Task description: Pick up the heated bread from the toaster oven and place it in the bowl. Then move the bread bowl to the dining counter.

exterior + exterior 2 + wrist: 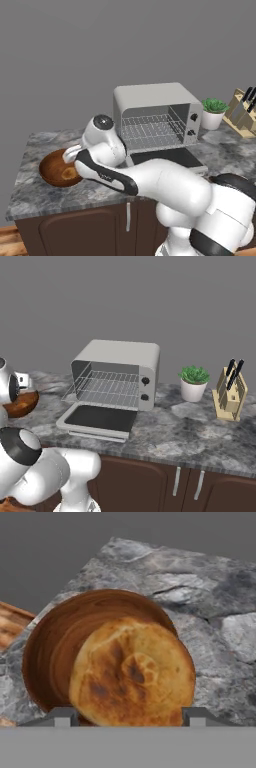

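Observation:
The heated bread (132, 674), a round golden-brown disc, lies in the bowl below my finger tips, and my gripper (128, 717) is open and empty. The reddish-brown wooden bowl (60, 642) is on the grey marbled counter. In the left base view my hand (71, 154) hangs over the bowl (52, 172), left of the toaster oven (155, 107). The toaster oven (120, 363) stands with its dark-glass door (97, 420) dropped open and its wire rack bare. In the right base view the bowl (24, 403) peeks out at the left edge. The dining counter is out of view.
A potted plant (214, 112) (194, 382) and a knife block (243, 112) (230, 391) stand right of the oven. The counter (40, 197) ends just left of the bowl. The open oven door (170, 157) juts toward the counter's front edge.

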Available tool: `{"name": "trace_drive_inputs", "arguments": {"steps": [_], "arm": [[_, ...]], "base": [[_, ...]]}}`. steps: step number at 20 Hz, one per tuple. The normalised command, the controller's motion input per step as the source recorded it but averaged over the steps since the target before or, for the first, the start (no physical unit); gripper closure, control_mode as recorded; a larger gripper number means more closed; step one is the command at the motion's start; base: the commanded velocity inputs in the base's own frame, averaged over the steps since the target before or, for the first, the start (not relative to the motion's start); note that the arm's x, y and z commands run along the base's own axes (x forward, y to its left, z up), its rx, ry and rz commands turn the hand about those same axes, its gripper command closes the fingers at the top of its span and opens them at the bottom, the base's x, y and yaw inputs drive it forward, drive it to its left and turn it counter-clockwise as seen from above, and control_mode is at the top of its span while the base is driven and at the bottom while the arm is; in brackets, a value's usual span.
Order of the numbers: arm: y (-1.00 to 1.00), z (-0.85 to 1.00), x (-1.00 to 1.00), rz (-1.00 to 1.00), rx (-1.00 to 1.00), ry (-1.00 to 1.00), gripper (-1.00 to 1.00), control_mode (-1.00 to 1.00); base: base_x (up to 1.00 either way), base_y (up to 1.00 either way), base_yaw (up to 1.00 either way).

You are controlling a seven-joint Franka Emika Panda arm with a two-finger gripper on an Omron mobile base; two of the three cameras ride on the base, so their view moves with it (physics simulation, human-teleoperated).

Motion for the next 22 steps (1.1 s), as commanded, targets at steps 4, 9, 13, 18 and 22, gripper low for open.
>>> {"name": "trace_drive_inputs", "arguments": {"steps": [4,9,13,18,22], "arm": [[0.55,-0.46,0.34,0.00,-0.04,0.08,1.00,-1.00],[0.34,-0.19,0.42,-0.01,-0.02,0.04,-1.00,-1.00],[0.21,-0.02,0.29,-0.07,0.00,0.00,-1.00,-1.00],[0.15,0.00,-0.02,0.00,0.00,0.01,-1.00,-1.00],[0.00,0.00,-0.57,-0.04,0.02,0.03,-1.00,-1.00]], "base": [[0.00,0.00,0.00],[0.00,0.00,0.00],[0.00,0.00,0.00],[0.00,0.00,0.00],[0.00,0.00,0.00]]}}
